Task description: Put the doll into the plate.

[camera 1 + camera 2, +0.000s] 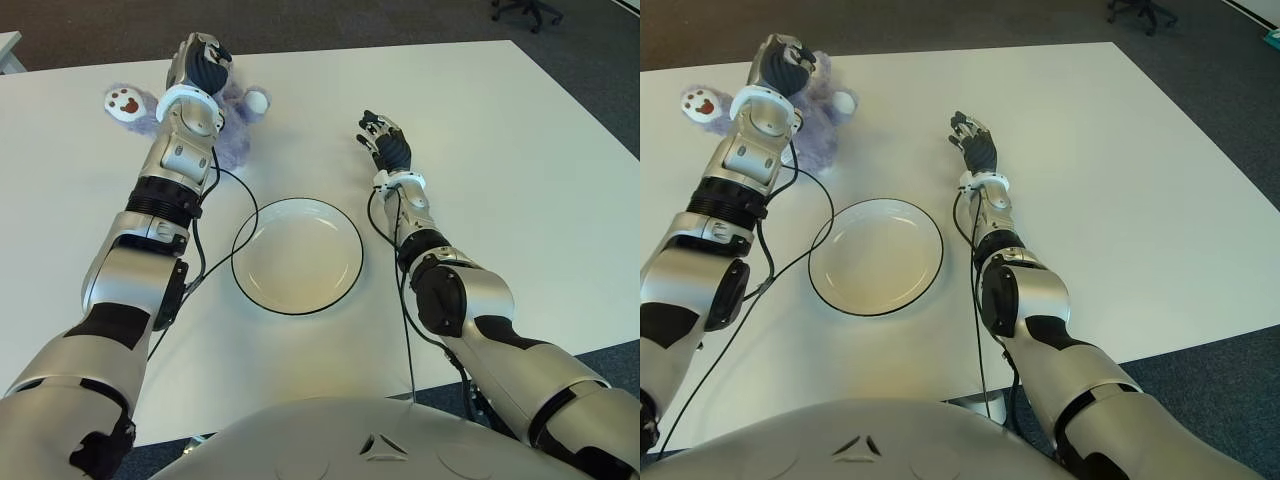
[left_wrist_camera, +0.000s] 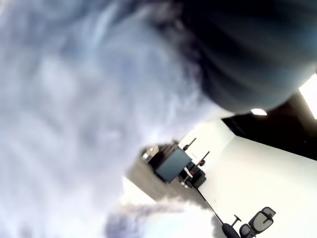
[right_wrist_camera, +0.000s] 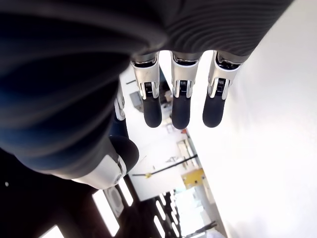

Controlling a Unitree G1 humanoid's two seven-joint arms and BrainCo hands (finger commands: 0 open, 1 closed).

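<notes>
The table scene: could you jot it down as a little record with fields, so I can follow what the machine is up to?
doll: purple plush doll at the table's far left
plate: white plate with dark rim, nothing in it, near the robot, apart from the doll
left hand: left hand on the doll; fur fills its wrist view; grasp unclear
right hand: right hand right of the plate, fingers slightly curled, holding nothing
table: white table

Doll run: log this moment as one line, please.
left hand on doll, grasp unclear | doll on table, outside plate | plate holds nothing | right hand open, right of plate
</notes>
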